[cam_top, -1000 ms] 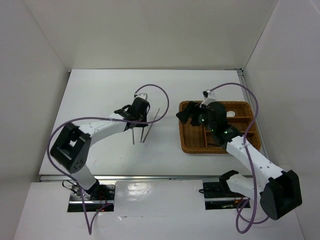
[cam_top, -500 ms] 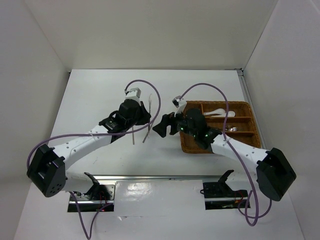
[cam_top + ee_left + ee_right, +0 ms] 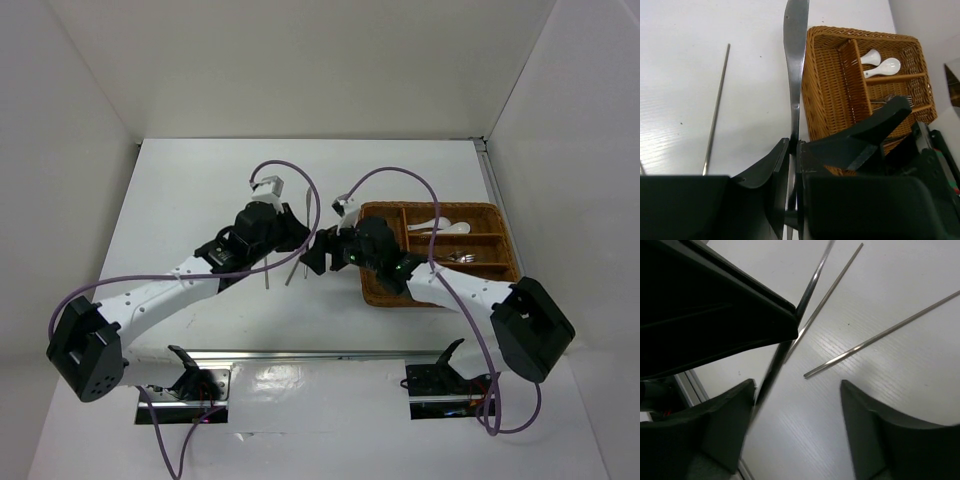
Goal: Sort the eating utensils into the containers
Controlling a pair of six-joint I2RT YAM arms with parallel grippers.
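Observation:
My left gripper (image 3: 794, 150) is shut on a flat silver metal utensil (image 3: 795, 55) that sticks up past its fingertips, held above the table just left of the wicker tray (image 3: 827, 80). In the top view the left gripper (image 3: 293, 236) and the right gripper (image 3: 314, 254) nearly meet. My right gripper (image 3: 800, 410) is open, and the held utensil's dark blurred length (image 3: 771, 372) runs close by its left finger. Two metal chopsticks (image 3: 880, 335) (image 3: 827, 297) lie on the table beneath. In the tray's compartments lie white spoons (image 3: 881, 64) and forks (image 3: 892, 99).
The brown wicker tray (image 3: 385, 290) sits right of centre with the right arm reaching left across its near corner. One chopstick (image 3: 717, 107) lies left of the held utensil. White walls enclose the table on three sides.
The right gripper left the tray and swung left to meet the left gripper. The left arm lifted the silver utensil off the table and carried it slightly right.

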